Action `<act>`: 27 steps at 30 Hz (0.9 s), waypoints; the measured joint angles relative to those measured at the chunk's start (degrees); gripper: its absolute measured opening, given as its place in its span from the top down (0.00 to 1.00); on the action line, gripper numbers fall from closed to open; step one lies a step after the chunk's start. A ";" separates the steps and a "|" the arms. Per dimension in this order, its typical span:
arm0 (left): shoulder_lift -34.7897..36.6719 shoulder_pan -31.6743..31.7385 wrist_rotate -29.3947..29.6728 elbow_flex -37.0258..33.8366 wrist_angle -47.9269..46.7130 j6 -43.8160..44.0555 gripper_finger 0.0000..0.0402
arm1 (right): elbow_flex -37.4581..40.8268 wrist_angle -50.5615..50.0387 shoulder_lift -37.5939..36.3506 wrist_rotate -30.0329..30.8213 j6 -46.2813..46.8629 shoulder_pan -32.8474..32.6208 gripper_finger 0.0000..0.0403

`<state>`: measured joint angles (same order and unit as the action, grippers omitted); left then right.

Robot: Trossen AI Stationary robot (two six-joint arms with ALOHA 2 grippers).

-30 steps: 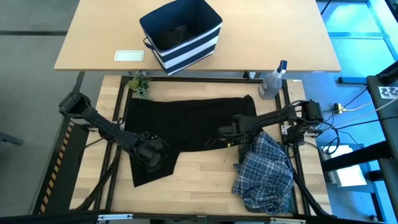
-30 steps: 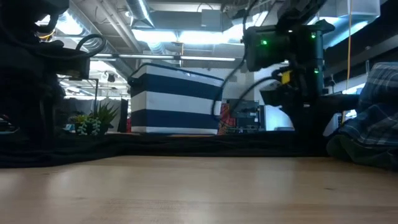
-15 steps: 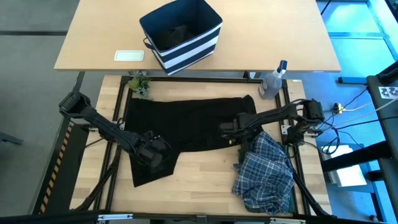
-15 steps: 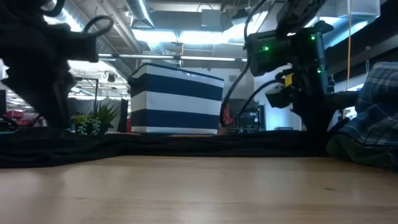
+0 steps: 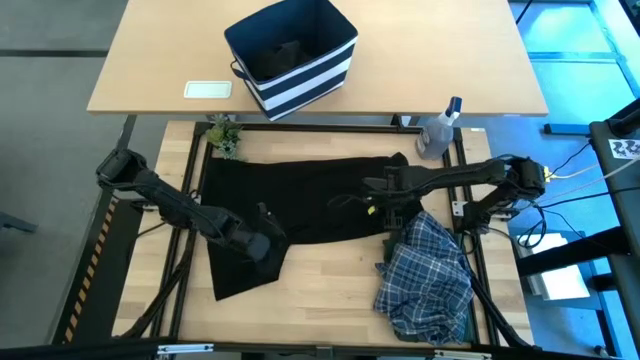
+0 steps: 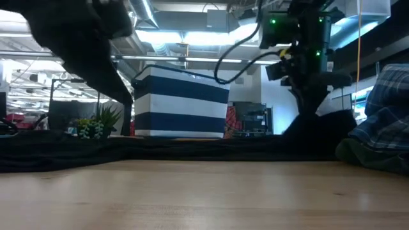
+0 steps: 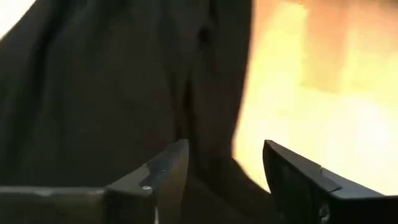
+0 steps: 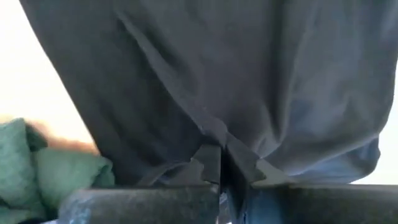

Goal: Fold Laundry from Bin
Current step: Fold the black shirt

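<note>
A black garment [image 5: 300,195] lies spread across the middle of the table. My right gripper [image 5: 373,205] stands over its right part and is shut on it. My left gripper [image 5: 266,242] hovers open over the garment's near edge [image 7: 211,124], at the left. Black cloth shows behind its two fingers, and I cannot tell whether they touch it. A blue-and-white plaid shirt [image 5: 425,280] lies crumpled at the near right, with green cloth [image 8: 43,174] beside it. The navy bin with white stripes [image 5: 292,55] stands on the far table, dark cloth inside it. My right gripper pinches a small fold of the black garment [image 8: 214,134] between its two fingers, coming from above and pointing down. The cloth rises in a peak [image 6: 319,121] to the fingers with creases running away from it. The rest of the garment lies on the table.
A clear spray bottle [image 5: 437,130] stands at the far right corner and a small plant [image 5: 225,135] at the far left corner. A white flat object [image 5: 207,89] lies on the far table, left of the bin. Bare wood [image 5: 320,290] shows at the near middle.
My right gripper has shut on the black garment and risen, drawing a peak of cloth up off the table. My left gripper has risen, tipped more level and moved toward the table's right along the garment's near edge.
</note>
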<state>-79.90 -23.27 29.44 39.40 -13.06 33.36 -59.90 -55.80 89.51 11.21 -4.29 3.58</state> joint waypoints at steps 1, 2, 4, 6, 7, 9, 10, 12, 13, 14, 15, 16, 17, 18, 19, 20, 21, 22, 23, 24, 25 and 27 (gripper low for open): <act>-0.52 0.99 -0.05 0.00 -0.10 -0.70 0.47 | 0.00 0.29 -0.35 0.44 -0.01 0.35 0.99; -1.16 1.89 -0.18 0.00 -0.14 -0.96 0.46 | 0.00 0.59 -0.66 0.91 0.00 0.63 0.99; -2.67 3.80 -1.03 0.00 0.76 -1.28 0.42 | 0.00 0.97 -1.47 1.28 0.02 1.11 0.99; -4.16 5.22 -3.01 0.00 1.82 -2.50 0.39 | 0.00 1.52 -2.43 1.55 0.14 1.47 1.00; -4.87 5.68 -3.88 0.00 2.86 -3.12 0.38 | 0.00 1.81 -3.06 1.73 0.46 1.73 1.00; -6.16 6.29 -5.01 0.00 4.68 -4.02 0.37 | -0.11 1.67 -4.38 2.29 0.91 2.47 1.00; -6.80 6.52 -5.25 0.00 5.35 -4.20 0.37 | -0.28 1.69 -5.17 2.41 1.22 2.81 1.00; -8.15 6.91 -5.41 0.00 5.73 -4.14 0.36 | -0.53 1.94 -6.75 3.08 1.44 3.69 1.00; -8.79 7.13 -5.38 0.00 5.41 -4.07 0.36 | -0.73 1.96 -7.46 3.61 1.48 4.02 1.00; -9.31 7.26 -5.38 0.00 5.03 -3.89 0.37 | -0.96 2.02 -8.10 4.07 1.49 4.49 1.00; -9.90 7.42 -5.35 0.00 4.67 -3.56 0.37 | -1.17 2.06 -8.69 4.35 1.49 4.86 1.00; -10.38 7.59 -5.36 0.00 4.65 -3.29 0.37 | -1.29 2.05 -9.15 4.41 1.45 5.24 1.00; -10.88 7.68 -5.36 0.00 4.57 -2.92 0.37 | -1.40 2.05 -9.62 4.61 1.39 5.59 1.00; -11.40 7.77 -5.36 0.00 4.45 -2.50 0.37 | -1.56 2.06 -9.93 4.71 1.26 5.97 1.00; -11.80 7.87 -5.31 0.00 4.29 -2.39 0.37 | -1.73 2.08 -10.18 4.72 1.15 6.30 1.00; -12.14 7.93 -5.05 0.00 3.83 -2.11 0.37 | -1.83 2.12 -10.44 4.72 1.09 6.64 1.00; -12.45 7.98 -4.59 0.00 3.02 -1.69 0.37 | -1.95 2.03 -10.54 4.74 1.05 6.86 1.00; -12.52 8.10 -4.09 0.00 1.74 -0.87 0.37 | -2.09 2.05 -10.57 4.74 1.02 7.10 1.00; -12.56 8.24 -3.65 0.00 0.54 -0.43 0.37 | -2.14 2.16 -10.60 4.85 0.90 7.12 1.00; -12.55 8.35 -3.16 0.00 -0.68 0.39 0.37 | -2.14 2.08 -10.60 5.01 0.76 7.12 1.00; -12.50 8.51 -2.65 0.00 -1.83 1.14 0.37 | -2.14 2.00 -10.60 5.31 0.53 7.12 1.00; -12.27 8.78 -2.15 0.01 -3.85 2.49 0.37 | -2.14 2.02 -10.62 5.52 -0.10 7.12 1.00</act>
<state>-92.17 -14.49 27.28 39.41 -16.90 35.85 -62.04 -53.78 78.89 16.73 -4.39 10.70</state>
